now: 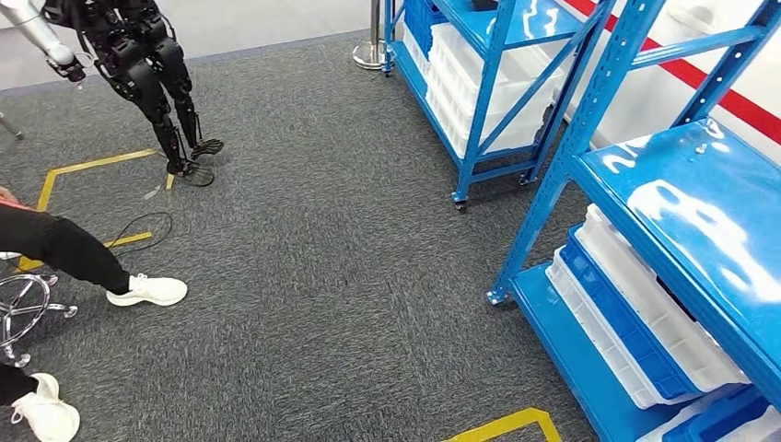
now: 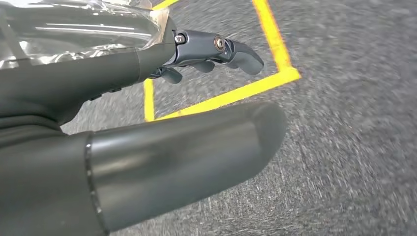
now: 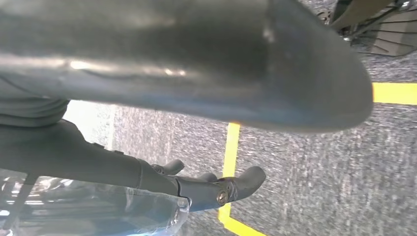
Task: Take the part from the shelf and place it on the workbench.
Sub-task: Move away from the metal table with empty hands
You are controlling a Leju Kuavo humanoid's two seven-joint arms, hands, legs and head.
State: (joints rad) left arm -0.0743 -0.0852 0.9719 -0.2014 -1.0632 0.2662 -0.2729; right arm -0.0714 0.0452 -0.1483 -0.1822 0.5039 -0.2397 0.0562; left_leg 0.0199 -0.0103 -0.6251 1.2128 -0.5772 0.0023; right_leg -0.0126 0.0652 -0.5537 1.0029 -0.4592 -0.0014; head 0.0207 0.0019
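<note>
Left hand [image 2: 196,98] and right hand [image 3: 206,123] both empty, fingers apart, above grey carpet [image 1: 322,276] beside blue shelf [image 1: 681,212].

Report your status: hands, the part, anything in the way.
Left hand empty, fingers apart; right hand likewise. Part not made out; blue shelf with white bins ahead right. Person's leg and another robot off left.
</note>
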